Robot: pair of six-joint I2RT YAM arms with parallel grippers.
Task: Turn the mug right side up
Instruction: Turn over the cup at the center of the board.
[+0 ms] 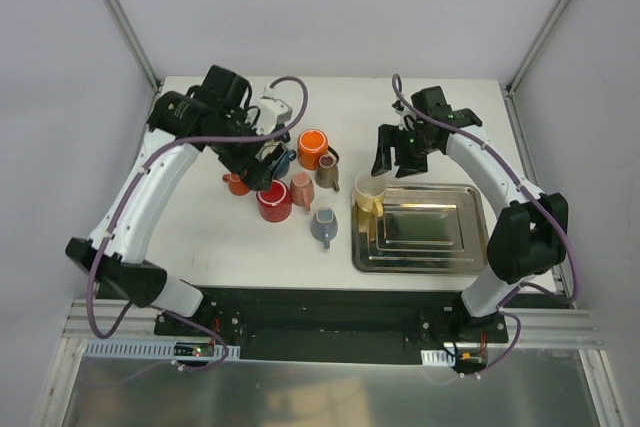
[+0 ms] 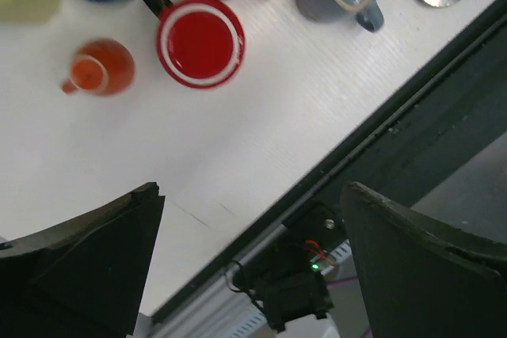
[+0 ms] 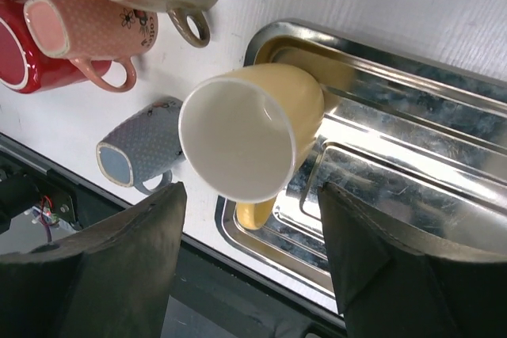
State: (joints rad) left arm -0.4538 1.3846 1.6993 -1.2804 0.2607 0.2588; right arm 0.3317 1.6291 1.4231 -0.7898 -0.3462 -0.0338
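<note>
A yellow mug (image 3: pixel 249 128) stands mouth up in a metal tray (image 3: pixel 380 57) corner. The right fingers (image 3: pixel 103 275) hang above it, spread apart. The left fingers (image 2: pixel 79 267), also apart, hang over the desk (image 2: pixel 261 124).

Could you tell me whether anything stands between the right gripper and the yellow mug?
Nothing visible does. The right gripper hangs open above the yellow mug at the tray's rim; the grey mug sits aside.

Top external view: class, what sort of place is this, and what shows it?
Probably a robotics lab test cell: two robot arms bolted to a white table, plain enclosure walls around it, and assorted mugs beside a metal tray as practice props.
</note>
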